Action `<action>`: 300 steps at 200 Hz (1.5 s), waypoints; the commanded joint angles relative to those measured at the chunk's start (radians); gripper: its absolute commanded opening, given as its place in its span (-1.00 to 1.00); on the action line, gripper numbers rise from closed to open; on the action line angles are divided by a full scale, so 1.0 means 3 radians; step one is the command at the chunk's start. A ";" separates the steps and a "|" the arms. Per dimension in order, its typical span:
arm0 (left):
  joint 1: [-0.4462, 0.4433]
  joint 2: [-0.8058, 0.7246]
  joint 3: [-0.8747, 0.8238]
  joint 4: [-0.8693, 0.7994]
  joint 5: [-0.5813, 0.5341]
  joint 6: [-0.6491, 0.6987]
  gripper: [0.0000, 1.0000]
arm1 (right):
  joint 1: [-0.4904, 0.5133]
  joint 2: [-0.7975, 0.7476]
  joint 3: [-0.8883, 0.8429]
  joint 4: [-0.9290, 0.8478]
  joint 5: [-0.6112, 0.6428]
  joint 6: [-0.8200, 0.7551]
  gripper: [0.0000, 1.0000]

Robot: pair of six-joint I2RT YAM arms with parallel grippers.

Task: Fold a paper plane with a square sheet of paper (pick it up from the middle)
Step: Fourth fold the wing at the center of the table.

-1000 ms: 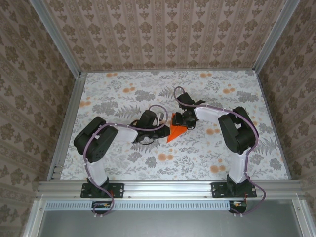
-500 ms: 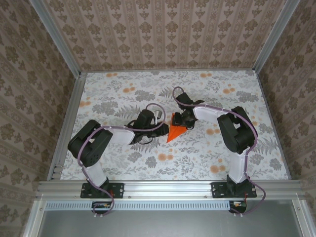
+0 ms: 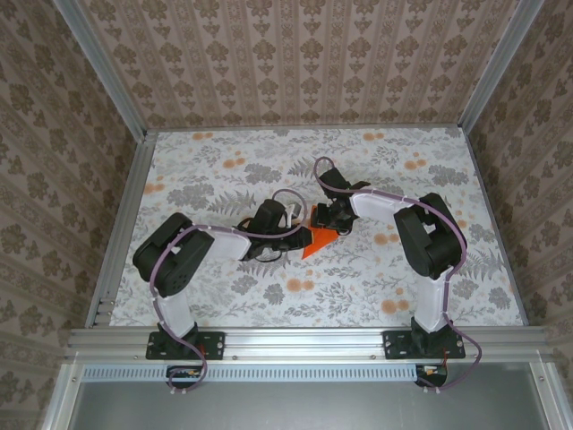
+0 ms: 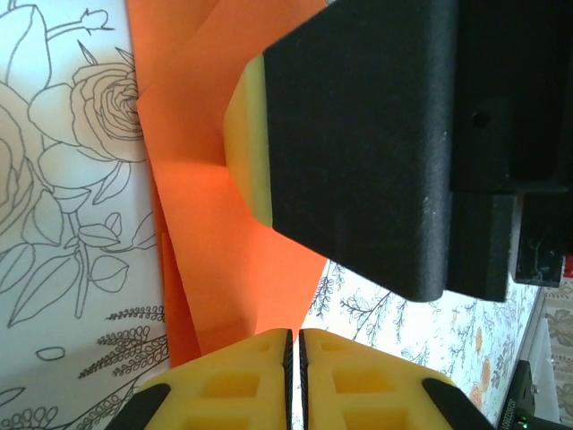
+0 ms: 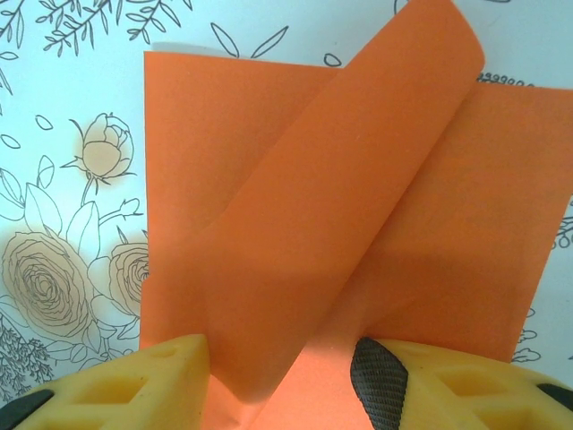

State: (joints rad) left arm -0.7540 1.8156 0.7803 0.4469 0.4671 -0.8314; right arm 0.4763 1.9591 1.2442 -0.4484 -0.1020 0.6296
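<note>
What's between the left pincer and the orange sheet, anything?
Nothing visible. The left pincer, shut, has its tips right at the edge of the orange sheet, with bare paper ahead. The right pincer, open, straddles a curled-up part of the sheet farther along, not in between.

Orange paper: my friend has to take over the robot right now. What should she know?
Left gripper: shut, tips beside the paper, no grip that I can see.
Right gripper: open, a finger on each side of a raised flap.
Paper: mid-table, partly folded, one flap curled over.
Done: folding has begun.
Left: flatten that flap, then finish the plane.
</note>
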 commanded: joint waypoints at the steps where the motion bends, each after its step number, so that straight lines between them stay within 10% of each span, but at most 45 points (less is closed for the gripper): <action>1: -0.0018 0.0062 0.0082 -0.0113 -0.0006 0.0004 -0.77 | -0.0033 0.0464 -0.0251 -0.0259 0.0320 0.0045 0.06; 225: -0.0020 0.0195 0.0208 -0.0687 -0.0279 0.0123 -0.90 | -0.0043 0.0454 -0.0251 -0.0259 0.0271 0.0076 0.06; 300: -0.0027 0.0293 0.0247 -0.0964 -0.0259 0.0149 -0.96 | -0.0274 -0.0645 -0.0249 0.0244 -0.0698 -0.0176 0.21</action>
State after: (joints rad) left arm -0.7586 1.8584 0.8536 0.2668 0.4133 -0.8150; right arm 0.4370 1.8824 1.1896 -0.4076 -0.2054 0.6193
